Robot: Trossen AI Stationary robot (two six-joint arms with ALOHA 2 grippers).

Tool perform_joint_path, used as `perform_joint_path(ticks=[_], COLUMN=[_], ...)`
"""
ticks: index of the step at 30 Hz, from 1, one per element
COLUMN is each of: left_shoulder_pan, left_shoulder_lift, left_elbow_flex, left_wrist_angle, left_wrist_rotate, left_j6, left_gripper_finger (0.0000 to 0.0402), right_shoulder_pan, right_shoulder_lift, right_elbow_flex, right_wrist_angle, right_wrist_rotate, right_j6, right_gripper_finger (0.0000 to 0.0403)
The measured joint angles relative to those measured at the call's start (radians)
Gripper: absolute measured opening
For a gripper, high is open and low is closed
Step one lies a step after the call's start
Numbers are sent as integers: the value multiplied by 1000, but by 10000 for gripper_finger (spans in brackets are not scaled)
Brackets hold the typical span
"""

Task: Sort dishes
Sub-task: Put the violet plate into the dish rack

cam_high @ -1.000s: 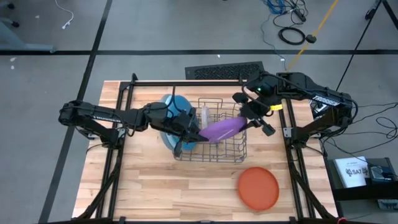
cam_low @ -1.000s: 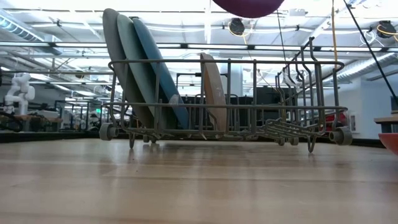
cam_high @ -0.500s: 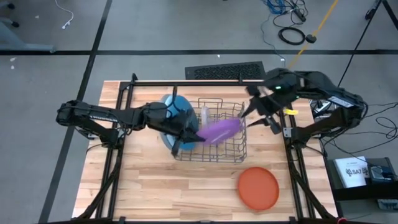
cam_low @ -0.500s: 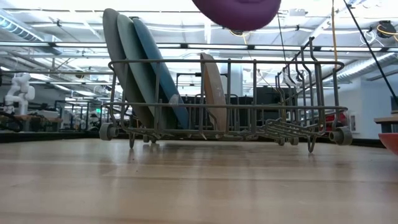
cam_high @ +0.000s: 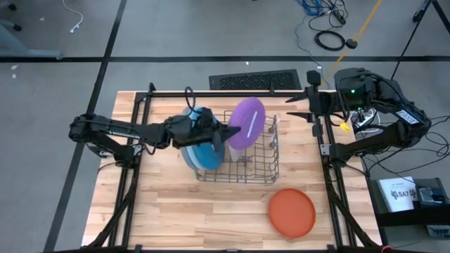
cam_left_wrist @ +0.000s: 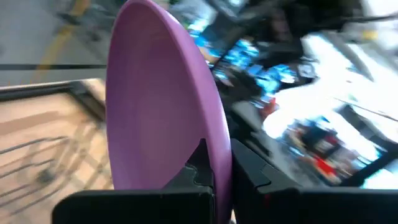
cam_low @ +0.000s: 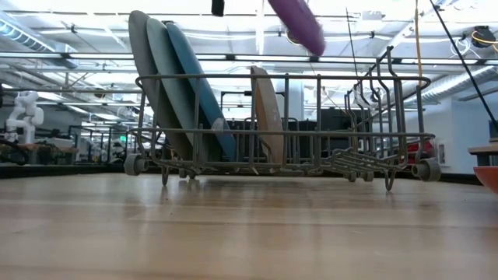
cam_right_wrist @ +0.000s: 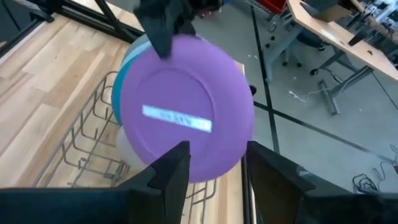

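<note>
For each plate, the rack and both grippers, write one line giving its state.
purple plate: held on edge above the rack
left gripper: shut on purple plate
right gripper: open, drawn back off the rack
three large plates: standing in rack
beige plate: standing in rack
orange-red plate: flat on table
dish rack: upright on table

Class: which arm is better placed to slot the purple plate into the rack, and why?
The left. Its gripper already clamps the purple plate on edge above the dish rack, while the right gripper is open, off beside the rack.

Left gripper [cam_high: 223,133] pinched closed mid-table; right gripper [cam_high: 295,105] spread (withdrawn to far edge).
</note>
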Motion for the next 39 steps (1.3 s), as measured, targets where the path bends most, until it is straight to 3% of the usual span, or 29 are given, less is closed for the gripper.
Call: perform_joint_path(ticks=[6, 12, 18, 28, 39], left_shoulder_pan=[-34, -77, -106, -150, -165], left_shoulder_lift=[70, 199, 315, 422, 429], left_elbow_flex=[107, 319, 500, 520, 520], left_wrist_angle=[-121, -325, -527, -635, -721], left_wrist_rotate=[-180, -313, -404, -498, -634], left_j6=[-40, -41, -138, -406, -487], left_gripper_finger=[15, 15, 15, 15, 15], right_shoulder_pan=[0, 0, 0, 1, 1], right_shoulder_lift=[15, 17, 13, -21, -122], right_elbow_flex=[-9, -61, -98, -103, -103], right_wrist_angle=[8, 20, 43, 67, 67], right_wrist_rotate=[-1, -2, -2, -10, -11], right_j6=[-7, -44, -61, -78, 7], right_gripper_finger=[148, 148, 148, 148, 148])
